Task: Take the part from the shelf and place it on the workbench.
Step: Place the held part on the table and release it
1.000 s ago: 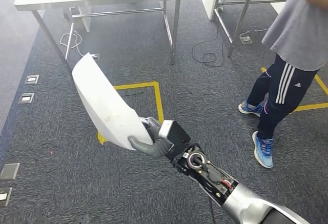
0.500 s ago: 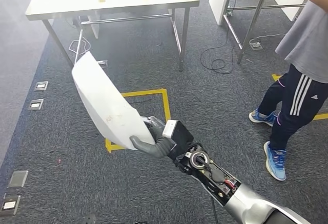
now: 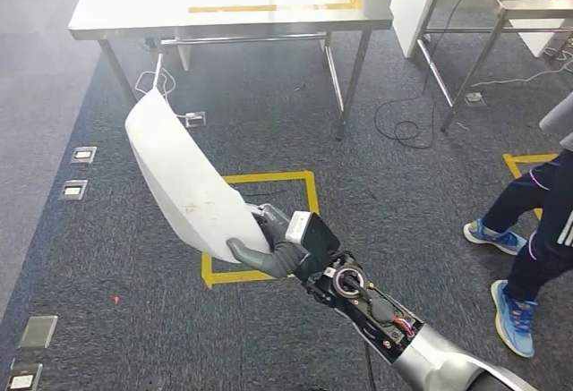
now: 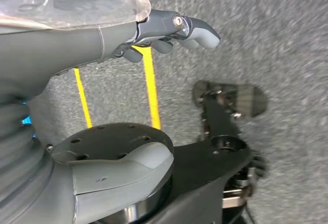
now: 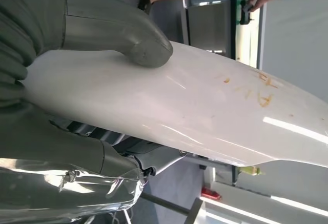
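Right hand (image 3: 274, 246) was closed around the lower end of the white part (image 3: 181, 180), whose long axis rose up and forward toward the workbench (image 3: 229, 15), well apart across the carpet. Left hand (image 4: 116, 34) was seen hanging with nothing held, fingers loosely curled.

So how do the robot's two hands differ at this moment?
The right hand grips the white part, thumb pressed on its glossy face; the left hand holds nothing. The right hand is held out forward above the carpet; the left hand hangs over the floor's yellow tape, fingers lightly curled. Both are grey.
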